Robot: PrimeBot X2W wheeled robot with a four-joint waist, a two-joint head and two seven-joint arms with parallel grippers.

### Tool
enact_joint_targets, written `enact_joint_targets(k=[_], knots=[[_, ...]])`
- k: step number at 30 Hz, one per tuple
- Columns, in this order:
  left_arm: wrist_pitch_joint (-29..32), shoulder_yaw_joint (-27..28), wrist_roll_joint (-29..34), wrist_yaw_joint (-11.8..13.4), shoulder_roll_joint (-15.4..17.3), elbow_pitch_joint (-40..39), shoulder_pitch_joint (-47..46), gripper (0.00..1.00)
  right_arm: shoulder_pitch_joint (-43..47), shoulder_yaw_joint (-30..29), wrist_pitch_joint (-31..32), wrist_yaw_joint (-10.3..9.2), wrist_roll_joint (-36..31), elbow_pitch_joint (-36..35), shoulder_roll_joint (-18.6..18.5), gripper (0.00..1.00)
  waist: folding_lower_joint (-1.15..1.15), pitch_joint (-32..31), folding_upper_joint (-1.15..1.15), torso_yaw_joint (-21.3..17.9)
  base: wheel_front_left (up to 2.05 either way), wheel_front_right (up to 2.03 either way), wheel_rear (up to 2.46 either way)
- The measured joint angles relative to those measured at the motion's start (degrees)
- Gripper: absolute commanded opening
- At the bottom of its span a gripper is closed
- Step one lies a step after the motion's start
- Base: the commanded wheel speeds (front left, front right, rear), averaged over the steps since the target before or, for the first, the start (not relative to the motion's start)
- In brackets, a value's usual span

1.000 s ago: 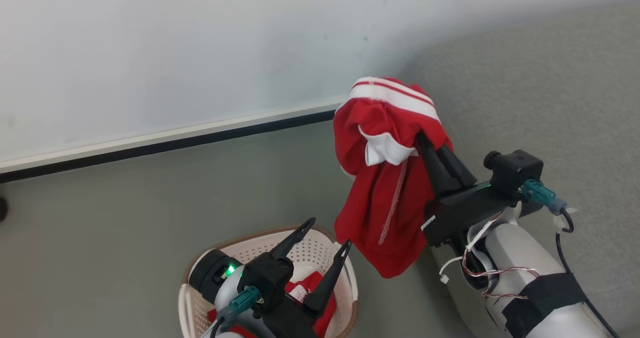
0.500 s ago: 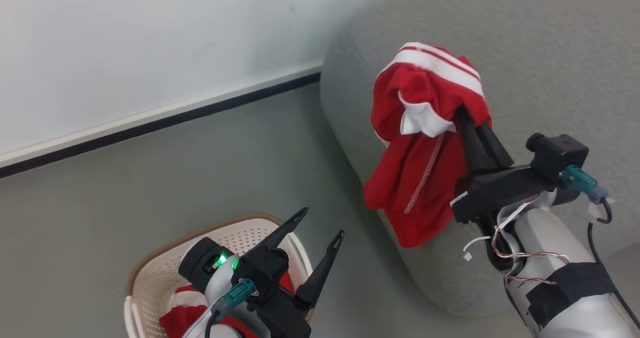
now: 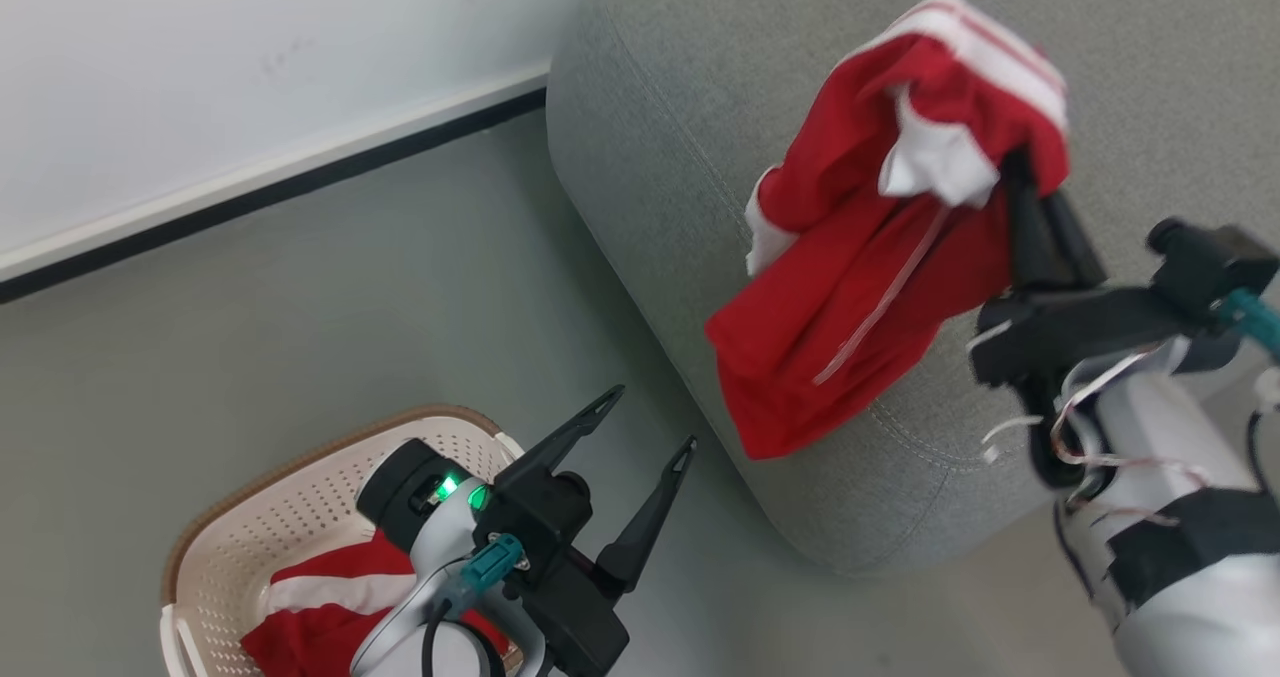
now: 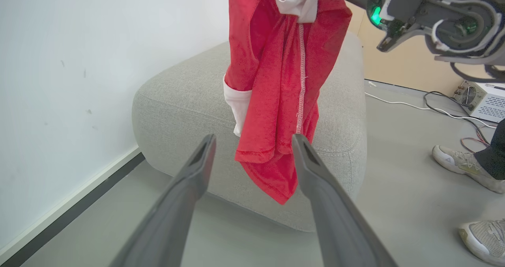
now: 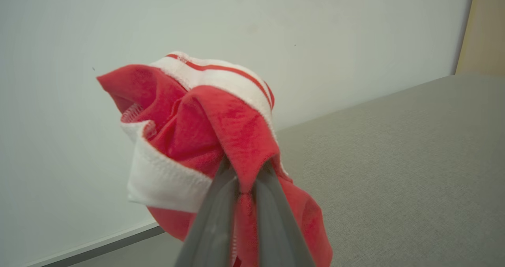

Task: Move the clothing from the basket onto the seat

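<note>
My right gripper [image 3: 1018,167] is shut on a red garment with white stripe trim [image 3: 870,287], which hangs bunched over the grey seat [image 3: 660,147] near its front corner. In the right wrist view the fingers pinch a fold of that garment [image 5: 197,117] at the gripper [image 5: 245,172], with the seat [image 5: 394,160] behind. My left gripper [image 3: 652,419] is open and empty over the floor right of the cream basket [image 3: 250,502], where another red garment [image 3: 310,612] lies. The left wrist view looks past the open gripper [image 4: 253,139] at the hanging garment [image 4: 276,81] and the seat [image 4: 177,101].
A white wall with a dark baseboard [image 3: 250,192] runs behind the basket and the seat. Grey floor [image 3: 350,337] lies between them. A person's shoes [image 4: 461,166] stand right of the seat, near cables and a white box [image 4: 483,99].
The head camera has turned right, bringing the seat into view. My right gripper has carried the red garment from beside the basket to above the seat. The left gripper stays open, now over the floor right of the basket.
</note>
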Motion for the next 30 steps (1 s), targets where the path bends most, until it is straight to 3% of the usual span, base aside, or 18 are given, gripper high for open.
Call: enact_joint_targets(k=[9, 24, 30], knots=[[1.43, -1.02, 0.54, -1.0, -0.14, -0.9, -2.31, 1.0, -9.18, -5.03, -0.02, -0.48, 0.47, 3.15, -3.89, 0.0, 0.0, 3.07, 0.0, -0.29, 0.0, 0.0, 0.0], [2.93, -2.15, 1.22, -2.01, -0.26, -2.99, -4.77, 1.0, -24.48, -12.13, -0.42, -1.51, 0.29, 10.32, -13.61, 0.0, 0.0, 7.84, 0.0, 3.63, 0.0, 0.0, 0.0], [3.43, -2.11, 1.67, -2.01, -0.12, -4.16, -5.75, 1.0, -27.75, -13.1, -0.43, -1.52, -0.09, 13.35, -15.05, 0.0, 0.0, 10.55, 0.0, 5.1, 0.0, 0.0, 0.0]])
